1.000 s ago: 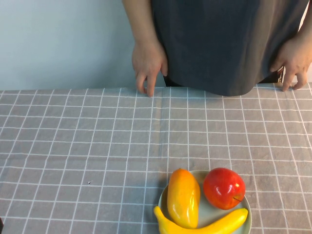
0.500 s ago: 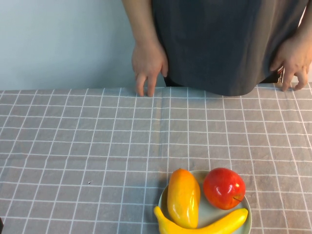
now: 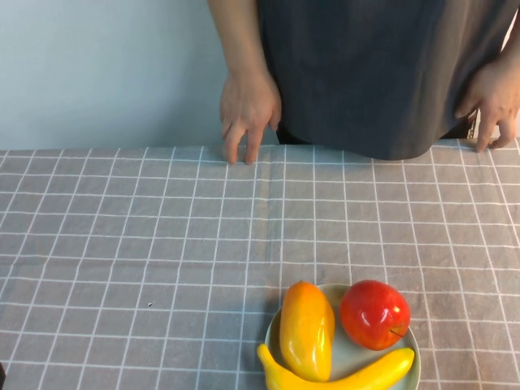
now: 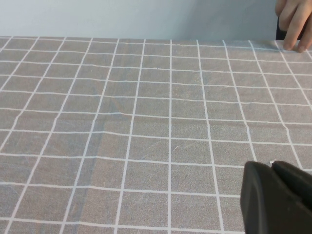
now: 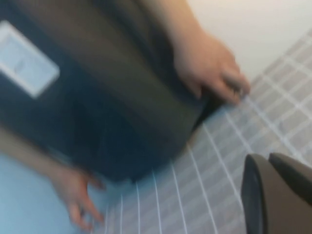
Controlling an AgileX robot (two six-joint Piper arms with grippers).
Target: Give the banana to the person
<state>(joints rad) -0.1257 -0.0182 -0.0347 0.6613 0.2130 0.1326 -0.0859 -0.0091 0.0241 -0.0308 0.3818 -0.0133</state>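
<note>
The banana [image 3: 357, 377] is long, curved and yellow, and lies along the near rim of a pale plate [image 3: 413, 342] at the table's near edge, right of centre. The person [image 3: 382, 73] in a dark grey shirt stands at the far side with both hands [image 3: 248, 110] on the table edge; he also shows in the right wrist view [image 5: 146, 97]. My left gripper [image 4: 271, 165] is shut and empty over bare cloth. My right gripper [image 5: 267, 157] is shut and empty, raised and facing the person. Only a sliver of my left gripper shows in the high view.
A plump yellow-orange mango [image 3: 306, 329] and a red apple [image 3: 374, 314] share the plate with the banana. A grey cloth with a white grid [image 3: 162, 244] covers the table. A pale blue wall stands behind.
The person's hands have shifted slightly at the far table edge. The fruit and plate have not moved.
</note>
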